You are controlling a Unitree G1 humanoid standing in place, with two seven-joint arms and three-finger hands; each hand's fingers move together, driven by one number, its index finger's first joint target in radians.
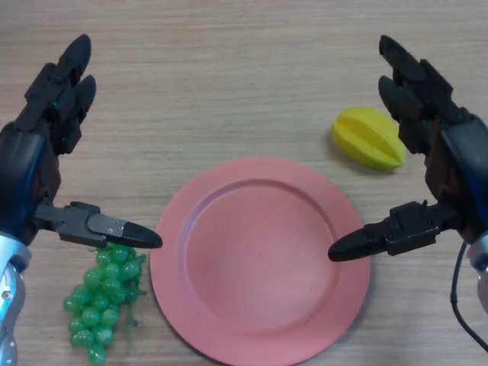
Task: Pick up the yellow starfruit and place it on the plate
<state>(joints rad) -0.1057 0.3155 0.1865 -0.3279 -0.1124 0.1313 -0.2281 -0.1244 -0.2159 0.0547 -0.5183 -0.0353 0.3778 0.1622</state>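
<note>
We are getting ready to grab the starfruit (367,138), which is lying on the table (229,69) at the far right, just past the plate (259,259). We think our right hand (446,164) should be sliding over it and closing gently around its middle. That hand is wide open, holding nothing, just beside the fruit. Our left hand (34,164) is open too, above the grapes (105,301).
</note>
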